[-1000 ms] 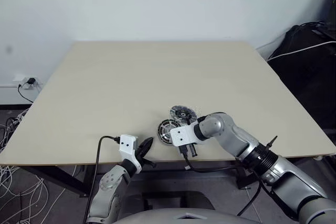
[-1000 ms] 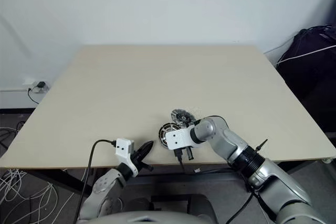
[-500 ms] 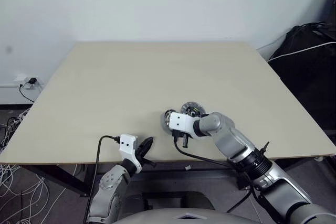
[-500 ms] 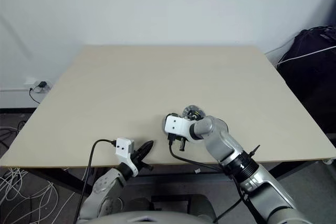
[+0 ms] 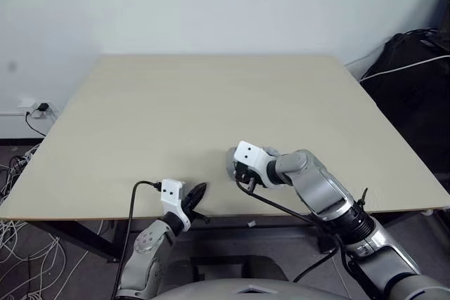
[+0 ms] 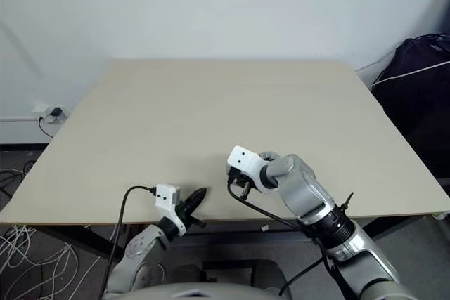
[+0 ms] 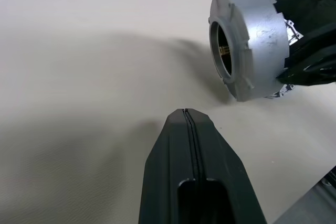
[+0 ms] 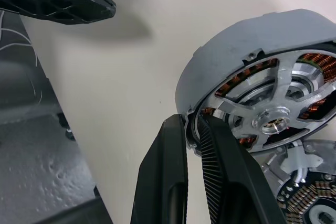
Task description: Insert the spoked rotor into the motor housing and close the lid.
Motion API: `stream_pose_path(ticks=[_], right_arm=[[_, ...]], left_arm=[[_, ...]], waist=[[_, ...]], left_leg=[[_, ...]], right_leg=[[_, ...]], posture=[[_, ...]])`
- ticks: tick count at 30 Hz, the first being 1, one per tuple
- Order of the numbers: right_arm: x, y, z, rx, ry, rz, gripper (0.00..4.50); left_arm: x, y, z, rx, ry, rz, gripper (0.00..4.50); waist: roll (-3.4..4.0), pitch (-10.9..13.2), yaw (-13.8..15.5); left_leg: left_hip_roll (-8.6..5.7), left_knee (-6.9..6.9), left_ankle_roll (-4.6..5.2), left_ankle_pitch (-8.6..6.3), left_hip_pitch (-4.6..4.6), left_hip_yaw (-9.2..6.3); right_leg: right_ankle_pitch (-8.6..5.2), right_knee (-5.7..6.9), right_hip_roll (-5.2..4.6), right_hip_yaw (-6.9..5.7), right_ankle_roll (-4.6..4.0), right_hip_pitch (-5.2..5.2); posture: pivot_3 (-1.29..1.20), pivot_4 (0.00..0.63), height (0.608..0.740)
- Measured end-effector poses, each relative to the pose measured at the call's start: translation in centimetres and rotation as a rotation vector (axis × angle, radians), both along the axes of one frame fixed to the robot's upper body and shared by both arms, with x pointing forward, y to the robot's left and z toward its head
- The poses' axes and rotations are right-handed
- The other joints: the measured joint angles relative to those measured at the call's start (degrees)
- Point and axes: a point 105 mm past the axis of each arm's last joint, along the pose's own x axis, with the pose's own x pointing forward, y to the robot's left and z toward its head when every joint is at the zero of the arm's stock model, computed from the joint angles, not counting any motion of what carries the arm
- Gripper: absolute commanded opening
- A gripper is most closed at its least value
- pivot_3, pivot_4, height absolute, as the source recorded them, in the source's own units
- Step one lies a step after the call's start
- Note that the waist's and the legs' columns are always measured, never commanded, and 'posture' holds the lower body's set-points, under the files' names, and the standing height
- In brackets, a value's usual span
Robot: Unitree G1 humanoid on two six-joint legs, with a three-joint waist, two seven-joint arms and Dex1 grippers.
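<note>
Looking down over a broad pale table set against a plain white wall, with a black bag off to the right and loose cables on the floor to the left. Can see the right arm bent in over the near edge of the table, a black cable looping under its wrist. Can place the right gripper just inside that near edge, roughly at mid-width, pointing steeply down, its two ribbed black fingers clamped on the grey rim of the motor housing. Shows the housing as a grey drum held up on edge close over the table, the rotor's silvery spokes and hub on the face toward the right wrist camera, copper colour visible between the spokes, and a round opening on the opposite face. Cannot tell whether its lower edge touches the wood. Can make out the lid just beside the housing, recognisable by its circuit board; cannot tell whether the two touch. Finds the left gripper low at the table's front edge, apart from the housing and to its left, fingers pressed together with nothing between them.
</note>
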Motion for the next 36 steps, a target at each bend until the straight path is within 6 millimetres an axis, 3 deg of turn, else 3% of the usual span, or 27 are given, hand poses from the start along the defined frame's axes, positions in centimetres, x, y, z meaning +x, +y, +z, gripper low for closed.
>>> stream_pose_path(ticks=[7, 17, 34, 36], right_arm=[[-0.6, -0.8, 0.8, -0.014, 0.023, 0.007, 0.12], [-2.3, 1.7, 1.1, 0.089, 0.119, 0.044, 0.12], [-0.5, 3.1, -0.7, 0.091, 0.102, 0.001, 0.12], [-0.3, 3.3, -0.7, 0.093, 0.102, -0.001, 0.83]], left_arm=[[0.0, -0.1, 0.1, -0.005, -0.003, -0.008, 0.0], [0.2, -0.2, 0.2, -0.009, -0.009, -0.011, 0.0], [0.2, 0.1, 0.0, -0.006, -0.003, -0.002, 0.0], [0.2, 0.1, 0.0, -0.006, -0.003, -0.001, 0.0]], waist=[[-0.01, 0.01, -0.02], [-0.02, 0.01, -0.09], [-0.01, 0.0, -0.01], [0.0, -0.01, -0.03]], left_leg=[[0.0, 0.0, 0.02, -0.01, 0.0, -0.01], [0.0, 0.0, 0.04, -0.02, 0.0, -0.03], [-0.01, 0.06, 0.08, 0.01, 0.04, -0.01], [-0.01, 0.06, 0.08, 0.02, 0.04, -0.01]], right_leg=[[0.0, 0.0, 0.0, 0.0, -0.01, -0.01], [0.0, 0.0, 0.0, -0.01, 0.0, 0.01], [0.04, 0.0, -0.02, 0.0, 0.05, 0.11], [0.04, 0.0, -0.02, 0.0, 0.06, 0.1]], posture=[[0.0, 0.0, 0.74], [0.0, 0.0, 0.74], [0.0, 0.0, 0.74], [0.0, 0.0, 0.74]])
